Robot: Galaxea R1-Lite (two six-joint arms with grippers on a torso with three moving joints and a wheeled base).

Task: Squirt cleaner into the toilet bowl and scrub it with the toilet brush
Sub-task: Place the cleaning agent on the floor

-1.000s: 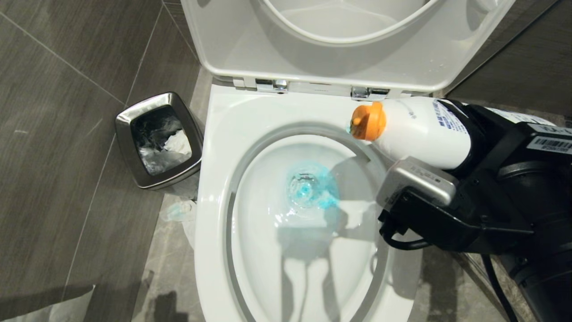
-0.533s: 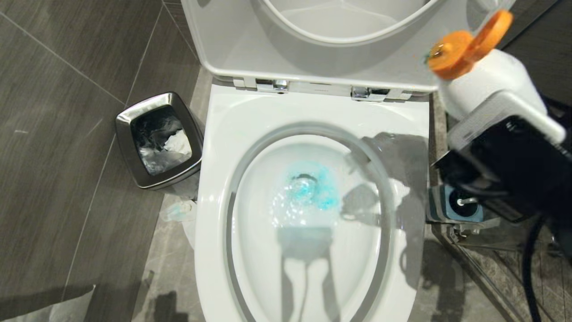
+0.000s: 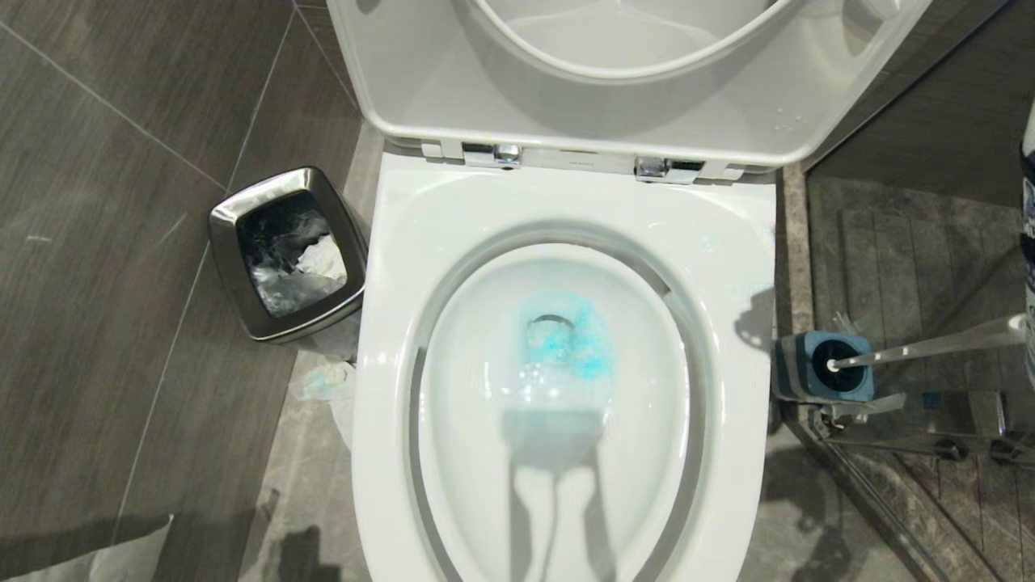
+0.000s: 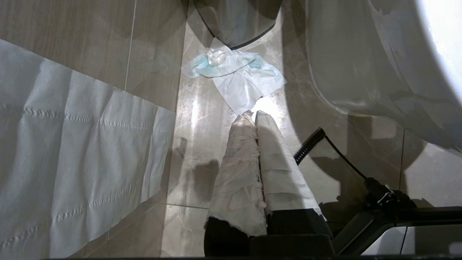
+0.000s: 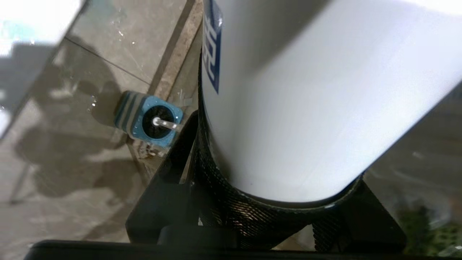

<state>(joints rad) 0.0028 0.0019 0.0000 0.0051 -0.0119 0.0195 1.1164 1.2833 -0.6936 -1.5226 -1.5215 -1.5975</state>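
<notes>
right wrist view alone shows right gripper (image 5: 274, 202) clamping white bottle (image 5: 306, 101), left gripper (image 4: 252, 115) clenched

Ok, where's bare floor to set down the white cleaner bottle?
Bare: the strip of stone floor left of the toilet, nearer than the square steel waste bin, and the stone floor beyond the blue-topped brush holder. Crowded: crumpled tissue between bin and white toilet bowl; metal frame beside the holder.

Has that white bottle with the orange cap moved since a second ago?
Yes. The bottle has swung away from over the toilet bowl to the picture's right edge, past the brush holder.
</notes>
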